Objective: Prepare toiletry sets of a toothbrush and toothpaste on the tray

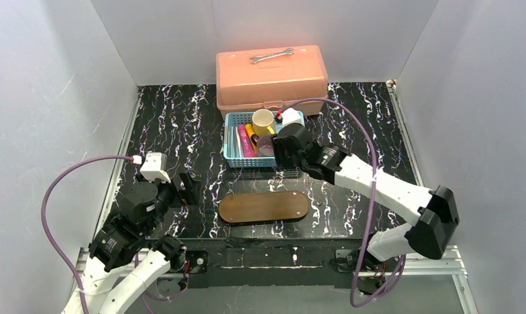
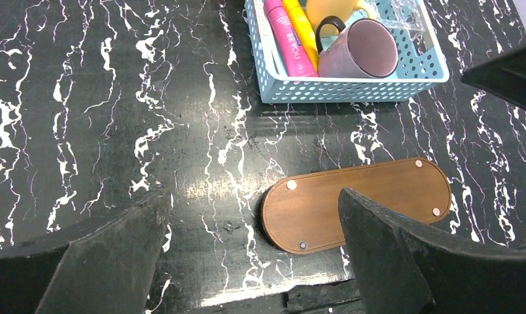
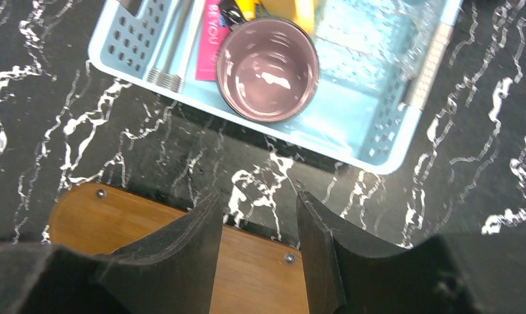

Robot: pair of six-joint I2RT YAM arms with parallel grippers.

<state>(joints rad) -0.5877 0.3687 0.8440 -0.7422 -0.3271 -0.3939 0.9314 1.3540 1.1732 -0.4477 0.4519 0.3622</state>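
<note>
The right pincer (image 3: pixel 257 203) hangs part-open with nothing between its fingers, above the bare black marbled bench between the flat dark-brown wooden tray with rounded ends (image 1: pixel 263 207) and the near wall of the light-blue slotted plastic basket (image 1: pixel 229 140). What it needs lies ahead of it and off to its left. There the flat magenta-pink toothpaste tube (image 2: pixel 288 39) and the bright yellow toothpaste tube (image 2: pixel 303 33) lie side by side in the basket's left part, their long axes running away from the pincer towards the far wall. Since the jaws open across that line, they should close over a tube's width with little turning of the wrist. A mauve cup (image 3: pixel 268 69) sits straight ahead of the pincer, touching or just beside the tubes' near ends, and would crowd a descent there. Slim pale sticks (image 3: pixel 172 39) just beyond the magenta tube may be the toothbrushes, though the wrist view crops them. The tray, just behind and below the pincer, carries nothing yet. The left pincer (image 2: pixel 254 275) is released wide, holds nothing, and is well apart from the basket, so the right arm is plainly the nearer one.
</note>
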